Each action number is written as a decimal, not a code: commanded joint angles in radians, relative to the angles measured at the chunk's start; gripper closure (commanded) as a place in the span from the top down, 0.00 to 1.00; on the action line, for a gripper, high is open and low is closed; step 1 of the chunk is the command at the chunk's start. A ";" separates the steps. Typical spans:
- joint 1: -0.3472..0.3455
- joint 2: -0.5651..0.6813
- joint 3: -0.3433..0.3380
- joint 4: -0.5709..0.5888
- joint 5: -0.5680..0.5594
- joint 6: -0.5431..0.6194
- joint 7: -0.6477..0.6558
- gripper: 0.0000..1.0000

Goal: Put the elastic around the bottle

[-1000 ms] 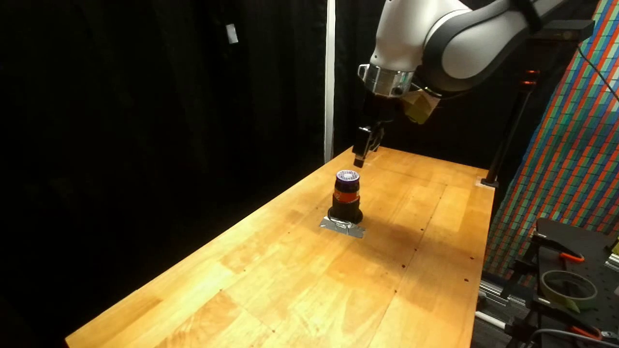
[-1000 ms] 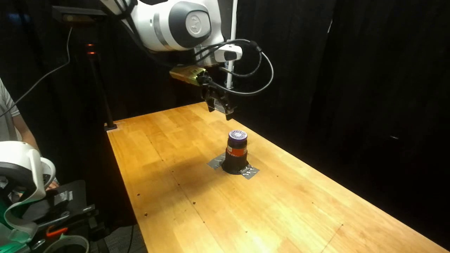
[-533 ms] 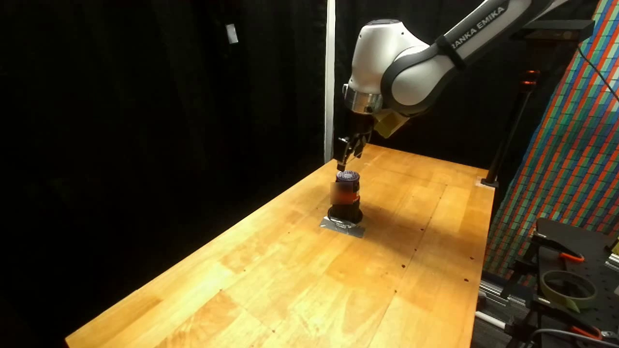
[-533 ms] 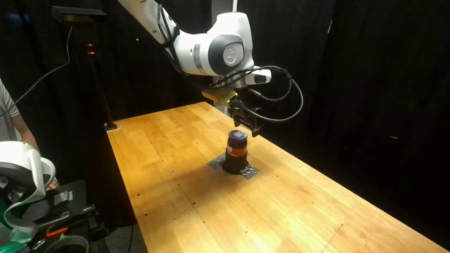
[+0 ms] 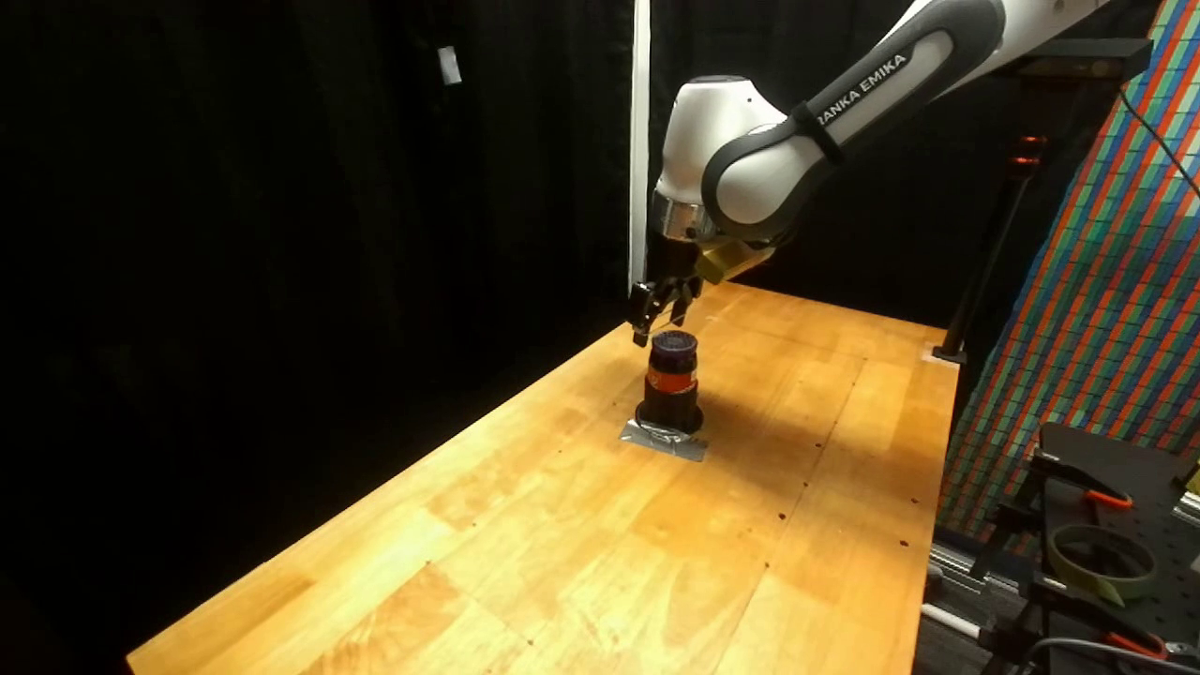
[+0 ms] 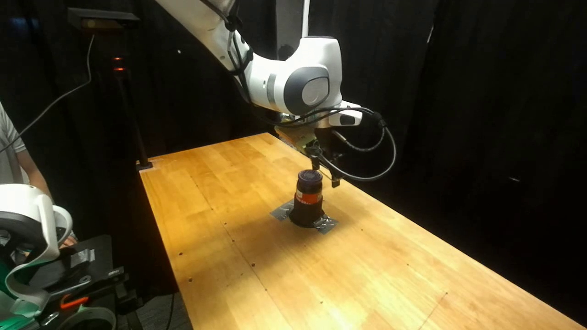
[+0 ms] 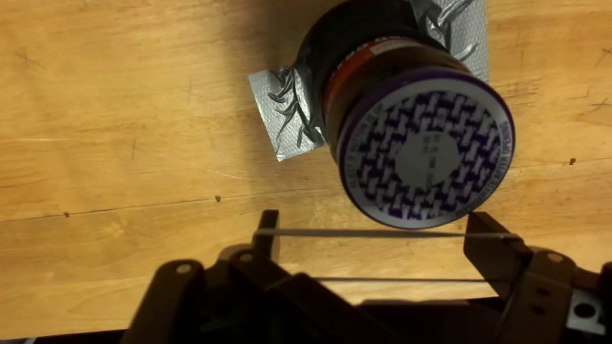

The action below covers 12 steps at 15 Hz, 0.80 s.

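The bottle [image 5: 673,380] is small and dark with an orange-red band. It stands upright in a black base on the table in both exterior views [image 6: 308,198]. Its round purple-and-white patterned lid [image 7: 425,157] faces the wrist view. My gripper [image 7: 372,229] is open. The elastic [image 7: 358,233] is stretched across both fingers [image 7: 497,253], with a second strand further back. Nothing else is between the fingers. In the exterior views the gripper [image 5: 659,330] [image 6: 325,176] is near lid height, beside and behind the bottle. The lid's edge borders the elastic in the wrist view; I cannot tell whether they touch.
Grey tape [image 7: 287,114] holds the black base [image 6: 306,215] to the wooden table [image 5: 562,562]. The table's long edge lies close behind the gripper. A cable [image 6: 395,142] loops beside the wrist. A side shelf with a tape roll [image 5: 1102,562] stands off the table.
My gripper has moved down and across to beside the bottle's top, still open with the elastic stretched on it. The lid is now in shadow. The bottle has not moved.
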<state>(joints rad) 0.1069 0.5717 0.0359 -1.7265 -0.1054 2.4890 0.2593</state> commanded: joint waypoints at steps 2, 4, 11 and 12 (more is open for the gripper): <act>0.007 0.054 -0.003 0.061 0.062 -0.007 -0.016 1.00; 0.016 0.054 -0.010 0.052 0.064 -0.025 -0.005 1.00; 0.040 0.036 -0.022 0.045 0.048 -0.194 0.019 1.00; 0.051 0.036 -0.030 0.057 0.033 -0.250 0.032 1.00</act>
<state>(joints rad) 0.1237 0.6180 0.0337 -1.6930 -0.0657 2.3680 0.2687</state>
